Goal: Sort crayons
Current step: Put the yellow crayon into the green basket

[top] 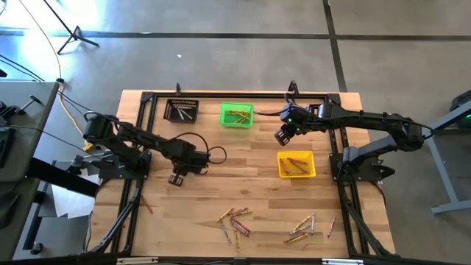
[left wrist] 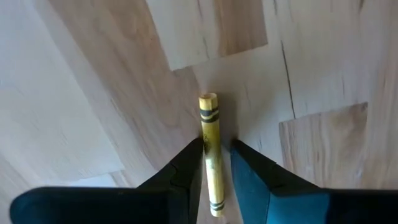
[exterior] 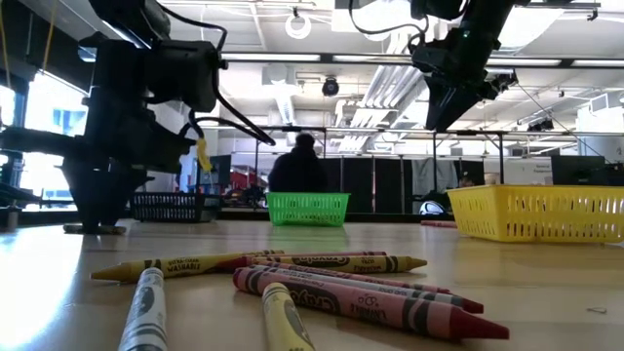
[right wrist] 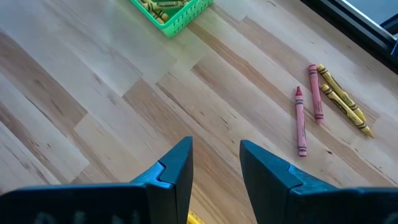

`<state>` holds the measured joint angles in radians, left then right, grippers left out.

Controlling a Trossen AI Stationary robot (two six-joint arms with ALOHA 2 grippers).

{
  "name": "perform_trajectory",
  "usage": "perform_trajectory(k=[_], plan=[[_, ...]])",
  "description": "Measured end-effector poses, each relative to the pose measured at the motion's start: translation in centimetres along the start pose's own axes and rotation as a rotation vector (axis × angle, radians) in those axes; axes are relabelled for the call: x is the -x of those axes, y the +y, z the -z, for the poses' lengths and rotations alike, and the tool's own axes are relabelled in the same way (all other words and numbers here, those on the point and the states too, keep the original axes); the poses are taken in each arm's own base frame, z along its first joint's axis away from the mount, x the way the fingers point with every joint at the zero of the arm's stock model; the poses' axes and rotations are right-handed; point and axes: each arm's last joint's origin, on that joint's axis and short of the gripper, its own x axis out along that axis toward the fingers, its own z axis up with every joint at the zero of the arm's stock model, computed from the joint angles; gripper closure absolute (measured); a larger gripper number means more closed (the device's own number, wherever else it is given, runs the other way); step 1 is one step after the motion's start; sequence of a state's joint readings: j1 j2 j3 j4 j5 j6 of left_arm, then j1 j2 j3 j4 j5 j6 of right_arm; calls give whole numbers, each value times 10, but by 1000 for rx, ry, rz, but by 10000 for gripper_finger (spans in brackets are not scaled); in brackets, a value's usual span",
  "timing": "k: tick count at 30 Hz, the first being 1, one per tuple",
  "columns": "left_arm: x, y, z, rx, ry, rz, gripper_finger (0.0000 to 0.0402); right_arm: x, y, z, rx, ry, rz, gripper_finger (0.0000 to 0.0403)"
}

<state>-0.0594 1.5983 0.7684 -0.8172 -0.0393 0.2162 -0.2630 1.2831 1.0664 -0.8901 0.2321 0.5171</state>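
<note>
Wooden table [top: 257, 199], left claw [left wrist: 216, 163] around yellow crayon [left wrist: 211, 149]

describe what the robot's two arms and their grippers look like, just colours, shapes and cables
Both arms are dark, near black, built of slim jointed links. The left arm trails a looping black cable by its wrist. The right arm shows a small green light near its wrist. The left gripper and right gripper each end in two dark, wedge-shaped fingers tapering to blunt tips.

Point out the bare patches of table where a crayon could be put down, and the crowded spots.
Bare wood lies between the left gripper, closing on a yellow crayon, and the yellow bin; also between the green bin and the loose crayons. Crowded: the front edge, with its second cluster.
</note>
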Motion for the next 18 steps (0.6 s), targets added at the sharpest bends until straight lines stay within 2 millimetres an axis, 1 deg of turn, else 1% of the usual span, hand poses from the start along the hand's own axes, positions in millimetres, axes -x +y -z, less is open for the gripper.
perform_trajectory(k=[2,6,8,10,14,18], plan=[[1,0,-2,38,-6,5,344,0,0,0,0,0,0,286],[4,0,-4,91,-18,33,390,0,0,0,1,3,1,286],[6,2,-7,115,-31,37,395,0,0,0,-4,3,2,286],[11,6,-15,135,-85,38,394,0,0,0,-7,4,2,286],[35,20,-29,173,-152,-38,399,0,0,0,-9,3,2,286],[75,42,-52,142,-333,-124,397,0,0,0,-9,5,-2,286]])
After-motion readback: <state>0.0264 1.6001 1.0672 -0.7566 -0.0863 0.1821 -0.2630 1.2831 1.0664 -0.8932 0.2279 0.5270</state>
